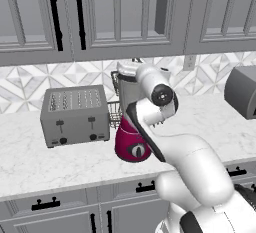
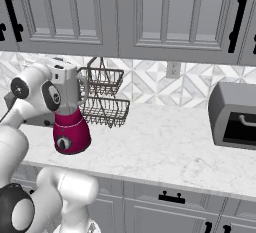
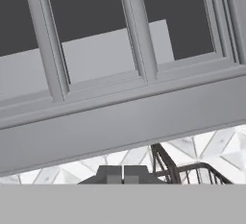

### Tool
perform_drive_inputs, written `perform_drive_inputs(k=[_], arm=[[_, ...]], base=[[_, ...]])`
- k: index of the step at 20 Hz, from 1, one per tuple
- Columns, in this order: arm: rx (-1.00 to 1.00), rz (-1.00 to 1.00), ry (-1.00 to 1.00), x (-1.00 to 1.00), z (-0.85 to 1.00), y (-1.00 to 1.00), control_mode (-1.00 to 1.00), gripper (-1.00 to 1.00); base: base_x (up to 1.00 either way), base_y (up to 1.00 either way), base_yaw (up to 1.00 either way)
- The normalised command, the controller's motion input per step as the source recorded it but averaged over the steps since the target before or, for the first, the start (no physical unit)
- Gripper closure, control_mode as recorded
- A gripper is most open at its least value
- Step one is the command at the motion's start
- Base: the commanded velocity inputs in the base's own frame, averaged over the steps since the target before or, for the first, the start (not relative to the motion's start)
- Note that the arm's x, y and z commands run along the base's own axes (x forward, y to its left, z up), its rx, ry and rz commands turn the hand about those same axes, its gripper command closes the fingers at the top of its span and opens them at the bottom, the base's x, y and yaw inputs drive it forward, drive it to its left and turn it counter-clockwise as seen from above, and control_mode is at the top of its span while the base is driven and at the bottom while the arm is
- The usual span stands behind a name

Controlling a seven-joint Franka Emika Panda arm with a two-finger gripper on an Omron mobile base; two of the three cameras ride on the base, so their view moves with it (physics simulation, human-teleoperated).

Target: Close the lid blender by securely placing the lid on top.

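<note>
Gripper fingertips pressed together, nothing visibly between them, above the blender

Glossy white rounded arm, dark joints

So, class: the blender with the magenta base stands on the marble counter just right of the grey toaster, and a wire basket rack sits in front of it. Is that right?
One mistake: the wire basket rack stands behind the blender, by the backsplash, as the right base view shows. The rest holds: its magenta base sits on the marble counter, right of the toaster.
</note>
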Motion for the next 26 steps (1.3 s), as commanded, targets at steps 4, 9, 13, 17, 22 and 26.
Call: perform_drive_inputs(k=[4, 9, 13, 17, 22, 26], arm=[[0.0, 0.0, -0.06, 0.15, -0.46, 0.0, -1.0, 1.0], [0.0, 0.0, -0.01, -0.01, -0.41, 0.0, -1.0, 1.0], [0.0, 0.0, 0.11, -0.6, 0.03, -0.1, -1.0, 1.0], [0.0, 0.0, 0.19, -0.96, 0.32, -0.23, -1.0, 1.0], [0.0, 0.0, 0.2, -1.0, 0.41, -0.31, -1.0, 1.0], [0.0, -0.03, 0.18, -0.98, 0.28, -0.58, -1.0, 1.0]], base=[[0.0, 0.0, 0.0], [0.0, 0.0, 0.0], [0.0, 0.0, 0.0], [0.0, 0.0, 0.0], [0.0, 0.0, 0.0], [0.0, 0.0, 0.0]])
